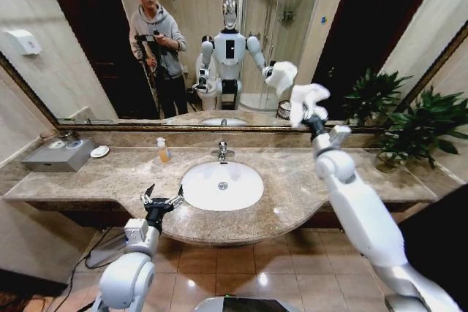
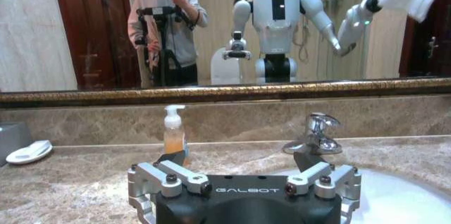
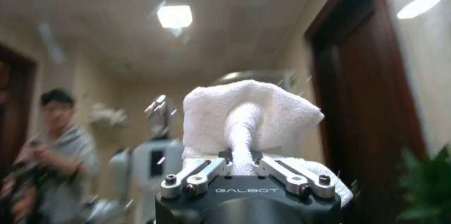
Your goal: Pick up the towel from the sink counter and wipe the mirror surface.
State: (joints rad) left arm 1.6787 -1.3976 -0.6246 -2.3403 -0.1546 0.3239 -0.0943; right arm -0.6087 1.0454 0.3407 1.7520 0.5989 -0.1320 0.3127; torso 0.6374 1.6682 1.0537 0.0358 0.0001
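The right hand [image 1: 313, 118] is raised above the back edge of the counter [image 1: 88, 180], toward its right end, and is clamped shut on the towel [image 1: 306, 100], which bunches up white and rumpled beyond the fingertips. In the right wrist view the fingers [image 3: 204, 170] pinch a rolled fold at the towel's middle so the loose cloth fans out ahead of the hand, likely so that soft fabric rather than metal meets the glass. The towel is held up at the lower part of the mirror [image 1: 73, 49], right at or just short of its surface; whether it actually touches the glass cannot be told, since the cloth hides any contact and its reflection sits just beside it. The left hand [image 1: 162, 200] hovers low over the front edge of the counter, just left of the basin [image 1: 222, 185], its fingers spread apart and empty, apparently parked out of the way. A soap bottle [image 1: 162, 150] and the tap [image 1: 222, 150] stand along the back edge behind the basin. In the left wrist view the towel is cut off at the picture's corner, and most of the basin is hidden behind the hand.
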